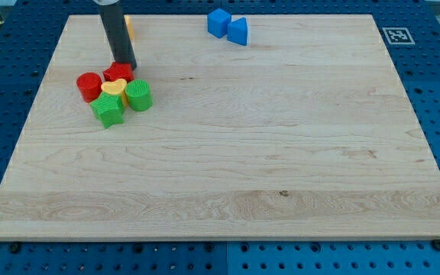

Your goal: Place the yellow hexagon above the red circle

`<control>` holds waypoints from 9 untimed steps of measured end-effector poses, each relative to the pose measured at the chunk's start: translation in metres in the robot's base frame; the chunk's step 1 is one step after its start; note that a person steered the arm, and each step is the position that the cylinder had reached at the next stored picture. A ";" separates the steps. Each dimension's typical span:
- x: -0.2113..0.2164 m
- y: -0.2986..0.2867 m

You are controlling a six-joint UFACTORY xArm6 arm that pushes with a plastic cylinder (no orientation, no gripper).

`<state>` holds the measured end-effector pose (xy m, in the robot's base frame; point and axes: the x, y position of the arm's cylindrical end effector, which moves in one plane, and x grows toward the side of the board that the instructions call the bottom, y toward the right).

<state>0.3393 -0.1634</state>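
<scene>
Nearest the view's bottom, the wooden board lay bare across most of its width, and the first blocks met going upward sat in a tight cluster at the view's left. There the green star-like block was lowest, with the green cylinder just to its right, and a yellow heart-shaped block wedged between them, touching both. Just left of that sat the red circle, and above the heart a second red block, its star shape plain to see in front of the rod's tip. My tip rested at the upper edge of that second red block, apparently touching it, near the red circle's upper right but apart from it. There was no claw on this arm, only the rod, so nothing could be said of a spread or pinched state. Farther up, half hidden behind the rod at the board's top edge, a sliver of the yellow hexagon showed, its outline mostly concealed. It stood well above the red circle but off to the right and far from it, so I judged the task barely begun: the hexagon remained to be pushed down and left to sit just above the circle. At the top centre, the blue cube and the blue triangular block sat touching, well away from everything.
</scene>
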 end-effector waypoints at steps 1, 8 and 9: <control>0.001 0.000; -0.147 0.020; -0.147 -0.007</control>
<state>0.1926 -0.1703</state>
